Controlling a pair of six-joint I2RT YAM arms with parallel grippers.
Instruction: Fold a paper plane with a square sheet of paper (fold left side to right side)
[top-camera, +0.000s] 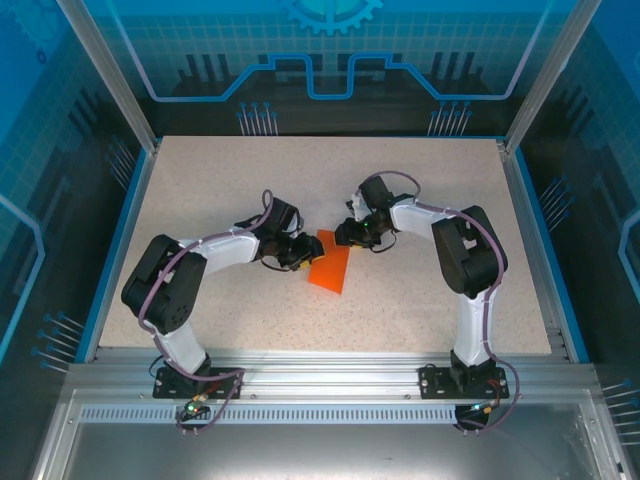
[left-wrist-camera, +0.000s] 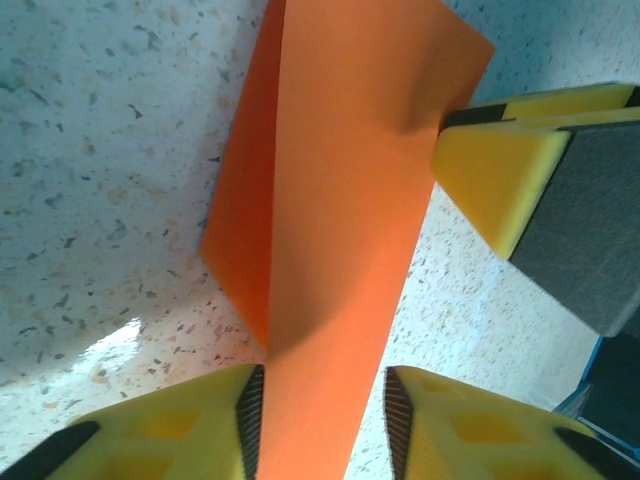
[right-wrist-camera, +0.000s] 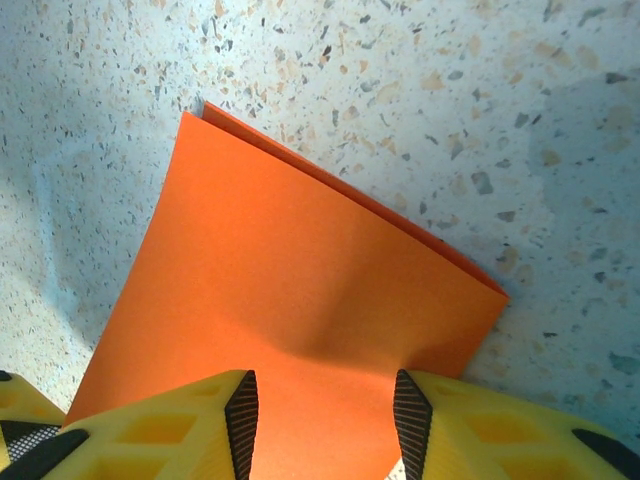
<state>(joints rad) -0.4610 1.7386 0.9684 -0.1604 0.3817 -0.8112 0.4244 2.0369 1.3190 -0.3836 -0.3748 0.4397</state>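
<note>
The square sheet of paper (top-camera: 330, 268) is bright orange-red and lies folded double on the speckled table (top-camera: 200, 190), between the two arms. Its two layers show along the far edge (right-wrist-camera: 350, 190) in the right wrist view. My left gripper (top-camera: 303, 255) is at the sheet's left side. Its jaws (left-wrist-camera: 322, 400) stand apart with a lifted band of paper (left-wrist-camera: 340, 200) running between them, and bare table shows beside the right finger. My right gripper (top-camera: 350, 235) is at the sheet's top end, open (right-wrist-camera: 325, 400), its fingertips on the paper (right-wrist-camera: 290, 270), which buckles just ahead of them. No paper plane is in view.
One yellow finger of the right gripper (left-wrist-camera: 500, 170) touches the sheet's far corner in the left wrist view. Blue rails (top-camera: 120, 240) and aluminium posts (top-camera: 110, 80) frame the table. The arm bases (top-camera: 190, 380) sit at the near edge.
</note>
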